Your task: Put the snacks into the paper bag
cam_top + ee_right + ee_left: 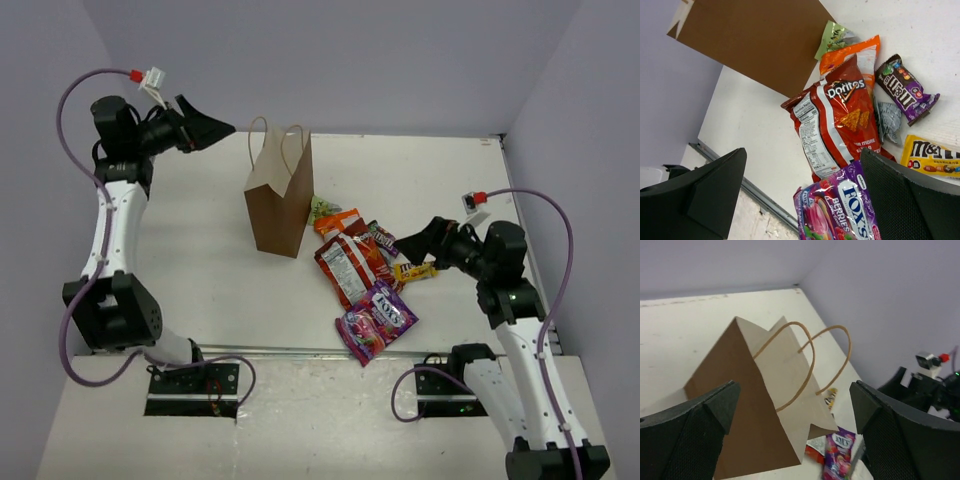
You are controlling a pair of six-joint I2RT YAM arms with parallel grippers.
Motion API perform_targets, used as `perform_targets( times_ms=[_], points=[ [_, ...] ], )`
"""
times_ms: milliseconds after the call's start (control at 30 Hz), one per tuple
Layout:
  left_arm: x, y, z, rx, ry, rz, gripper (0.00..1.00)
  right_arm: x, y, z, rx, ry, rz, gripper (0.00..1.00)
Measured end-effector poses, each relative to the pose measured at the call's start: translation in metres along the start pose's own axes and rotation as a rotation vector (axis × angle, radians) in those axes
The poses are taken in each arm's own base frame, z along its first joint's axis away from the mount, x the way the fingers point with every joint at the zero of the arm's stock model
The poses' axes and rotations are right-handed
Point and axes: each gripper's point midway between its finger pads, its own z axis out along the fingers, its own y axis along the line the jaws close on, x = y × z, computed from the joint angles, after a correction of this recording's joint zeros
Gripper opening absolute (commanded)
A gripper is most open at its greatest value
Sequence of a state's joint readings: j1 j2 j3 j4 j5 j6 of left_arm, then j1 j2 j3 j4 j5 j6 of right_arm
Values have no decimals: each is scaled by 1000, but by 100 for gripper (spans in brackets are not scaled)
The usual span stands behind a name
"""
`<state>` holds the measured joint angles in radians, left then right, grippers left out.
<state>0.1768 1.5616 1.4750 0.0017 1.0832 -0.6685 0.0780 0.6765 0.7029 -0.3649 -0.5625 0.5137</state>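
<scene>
Two-arm workspace, seen from overhead and from both wrists. The paper bag [277, 205] stands upright on the white surface [190, 250], left of centre, with its two loop handles [284, 140] raised above the mouth. All the snacks [362, 285] lie outside the bag in a loose cluster on the surface just to its right.

The green packet [832, 37] lies beside the bag's lower edge, and the orange packet [860, 52] is next to it. The red chip bag [837, 122] overlaps the orange packet's end. The dark brown packet [905, 90] lies to the right of these, with the yellow packet [932, 157] below it. A small crumpled grey wrapper [888, 120], its print unreadable, sits between the red and dark brown packets. The purple-pink candy bag [840, 210] is nearest the arm bases and laps over the red bag's lower end.

The left gripper [222, 129] is held up at the far left, pointing at the bag and well apart from it. Its fingers [700, 425] are spread wide and hold nothing. The right gripper [403, 243] is at the right side of the cluster, well above the dark brown and yellow packets. Its fingers are also spread and empty, and touch no packet.
</scene>
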Motion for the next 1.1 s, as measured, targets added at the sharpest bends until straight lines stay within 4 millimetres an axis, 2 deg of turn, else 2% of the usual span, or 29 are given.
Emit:
perform_targets(
  times_ms=[100, 200, 267, 367, 433, 500, 633, 733, 867, 1100],
  points=[
    [-10, -8, -24, -202, -89, 75, 100, 5, -8, 9, 27, 52, 20, 99],
    [-14, -33, -59, -351, -199, 185, 100, 18, -16, 22, 65, 123, 39, 99],
    [-5, -53, -86, -426, -268, 248, 100, 28, -21, 31, 92, 171, 47, 99],
    [16, -69, -118, -509, -347, 317, 100, 38, -23, 43, 122, 220, 40, 99],
    [35, -62, -132, -566, -370, 324, 100, 43, -24, 52, 137, 250, 35, 99],
    [56, -44, -139, -624, -361, 304, 100, 47, -26, 59, 152, 267, 31, 99],
    [104, -3, -146, -713, -299, 218, 100, 59, -35, 69, 194, 304, 25, 99],
    [133, 20, -149, -755, -257, 172, 100, 62, -38, 71, 219, 307, 9, 99],
    [147, 30, -149, -770, -232, 148, 100, 70, -47, 66, 260, 295, -1, 99],
    [149, 34, -145, -757, -207, 140, 100, 123, -76, 40, 334, 357, 83, 99]
  ],
)
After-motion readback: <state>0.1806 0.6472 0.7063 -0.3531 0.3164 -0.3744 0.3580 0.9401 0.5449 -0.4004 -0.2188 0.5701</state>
